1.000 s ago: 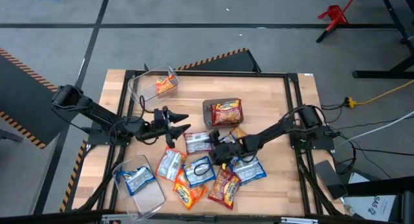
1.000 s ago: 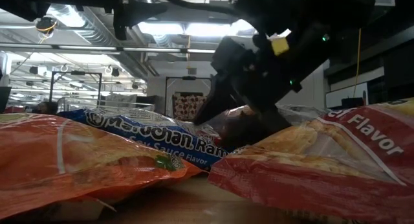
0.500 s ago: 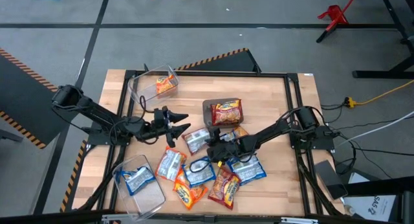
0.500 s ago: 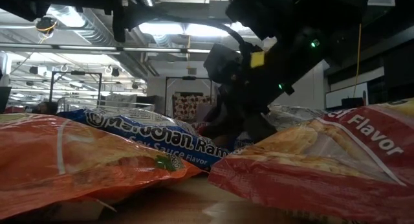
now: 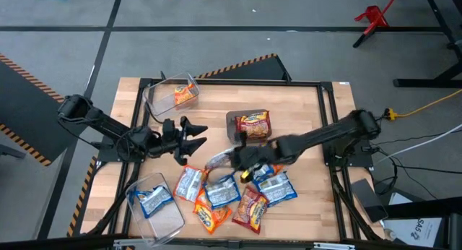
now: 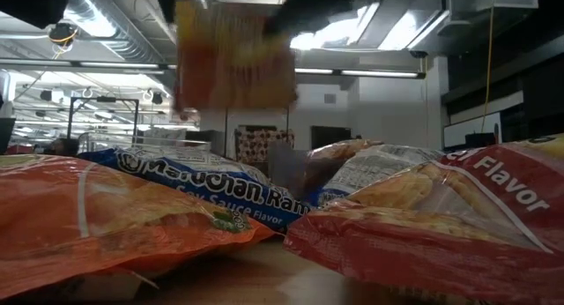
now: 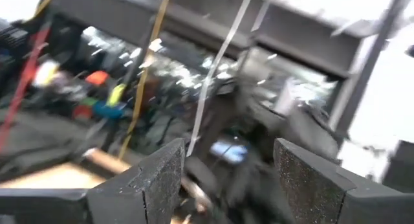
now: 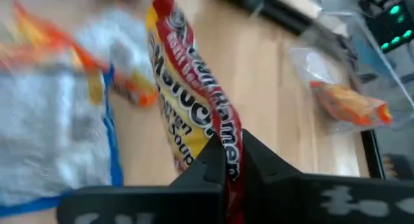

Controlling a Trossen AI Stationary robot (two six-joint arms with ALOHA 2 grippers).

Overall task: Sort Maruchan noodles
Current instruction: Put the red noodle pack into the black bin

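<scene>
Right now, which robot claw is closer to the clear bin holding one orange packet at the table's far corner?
The left gripper, open, hovers just near the bin. The right gripper is farther off, mid-table, clamped on a red packet.

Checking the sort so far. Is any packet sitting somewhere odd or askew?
One red packet lies tilted across a dark tray, overhanging its edge. The right gripper is shut on a yellow-and-red packet dangling by one edge. The rest outside the clear bins lie loosely overlapped on the table.
</scene>
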